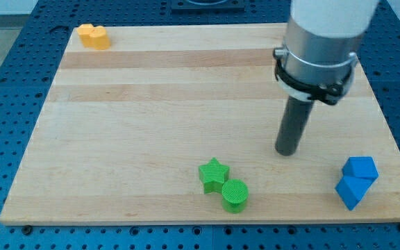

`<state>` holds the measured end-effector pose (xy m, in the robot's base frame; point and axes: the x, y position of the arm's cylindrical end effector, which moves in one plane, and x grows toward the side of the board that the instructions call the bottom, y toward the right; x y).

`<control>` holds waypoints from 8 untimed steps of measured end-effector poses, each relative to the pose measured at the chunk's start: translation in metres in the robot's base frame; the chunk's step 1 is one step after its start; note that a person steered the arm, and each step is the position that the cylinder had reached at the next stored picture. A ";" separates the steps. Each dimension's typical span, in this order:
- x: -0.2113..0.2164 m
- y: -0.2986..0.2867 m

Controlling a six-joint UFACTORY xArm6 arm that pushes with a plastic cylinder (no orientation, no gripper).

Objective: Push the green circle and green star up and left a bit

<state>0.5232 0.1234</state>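
The green star and the green circle lie touching each other near the board's bottom edge, a little right of centre; the circle is below and right of the star. My tip rests on the board up and to the right of both, apart from them by a clear gap. The rod hangs from the arm's grey and white body at the view's top right.
Two blue blocks sit together at the bottom right corner of the wooden board. Two yellow blocks sit together at the top left corner. Blue perforated table surrounds the board.
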 end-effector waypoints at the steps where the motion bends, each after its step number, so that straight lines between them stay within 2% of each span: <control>1: 0.031 0.002; 3: 0.091 0.002; 4: 0.095 -0.004; 6: 0.096 -0.080; 8: 0.093 -0.096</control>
<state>0.6160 0.0274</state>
